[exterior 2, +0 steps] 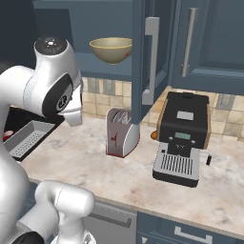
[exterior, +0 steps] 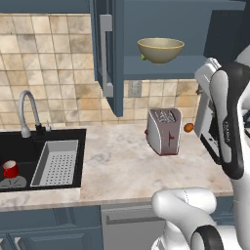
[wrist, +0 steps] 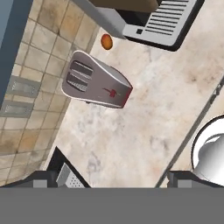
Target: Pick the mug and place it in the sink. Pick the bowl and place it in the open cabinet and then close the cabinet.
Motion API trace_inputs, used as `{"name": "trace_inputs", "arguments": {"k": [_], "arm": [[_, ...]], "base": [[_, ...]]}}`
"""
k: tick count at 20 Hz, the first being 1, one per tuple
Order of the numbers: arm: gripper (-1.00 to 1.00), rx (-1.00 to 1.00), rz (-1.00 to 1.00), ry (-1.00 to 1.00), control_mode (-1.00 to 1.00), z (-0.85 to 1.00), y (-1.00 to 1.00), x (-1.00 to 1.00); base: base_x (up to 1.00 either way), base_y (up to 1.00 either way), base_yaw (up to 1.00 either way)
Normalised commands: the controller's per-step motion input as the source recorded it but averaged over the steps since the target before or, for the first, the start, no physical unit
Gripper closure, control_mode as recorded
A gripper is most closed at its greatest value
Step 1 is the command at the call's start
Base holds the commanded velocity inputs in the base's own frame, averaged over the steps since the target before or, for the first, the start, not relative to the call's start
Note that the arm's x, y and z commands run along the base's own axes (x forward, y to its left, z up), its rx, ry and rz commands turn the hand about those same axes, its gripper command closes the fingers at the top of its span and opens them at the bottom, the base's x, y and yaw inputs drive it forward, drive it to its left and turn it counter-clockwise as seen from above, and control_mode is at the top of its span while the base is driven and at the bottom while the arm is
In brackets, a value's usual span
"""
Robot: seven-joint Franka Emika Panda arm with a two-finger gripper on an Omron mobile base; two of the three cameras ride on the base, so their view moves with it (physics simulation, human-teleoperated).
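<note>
The red mug [exterior: 10, 169] sits in the black sink [exterior: 49, 137], at the far left, next to the grey tray [exterior: 56, 163]. So that part of the job looks done. The olive-tan bowl [exterior: 160, 50] sits on the shelf inside the blue wall cabinet [exterior: 161, 68], up above the toaster [exterior: 164, 131]. That part looks done too.

What is left is the two cabinet doors [exterior: 110, 53]. They hang open and stick out toward the robot. A long silver handle [exterior: 106, 53] runs up and down on each door.

The gripper [wrist: 111, 180] looks down at the counter [wrist: 144, 127], with the toaster and a small orange thing [wrist: 106, 41] below it. Its two dark finger tips stand as far apart as they go, and there is nothing between them.

Each door is probably hard and stiff and will not bend. It likely swings easily on its hinge, so a soft, steady push should do. The best place to push is probably the flat face near the handle, far from the hinge. The silver bar may be smooth and slippery, so pushing looks safer than grabbing. A hard slam could shake the bowl on its shelf.
</note>
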Motion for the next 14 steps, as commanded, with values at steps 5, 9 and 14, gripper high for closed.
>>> {"name": "trace_inputs", "arguments": {"k": [5, 9, 14], "arm": [[-1.0, -0.01, 0.18, -0.09, -1.0, 0.33, 0.01, -0.16], [-1.0, -0.03, 0.16, -0.04, -1.0, 0.01, 0.11, -0.03], [-1.0, -0.06, 0.15, -0.11, -1.0, 0.06, 0.16, -0.03]], "base": [[0.0, 0.0, 0.0], [0.0, 0.0, 0.0], [0.0, 0.0, 0.0]]}}
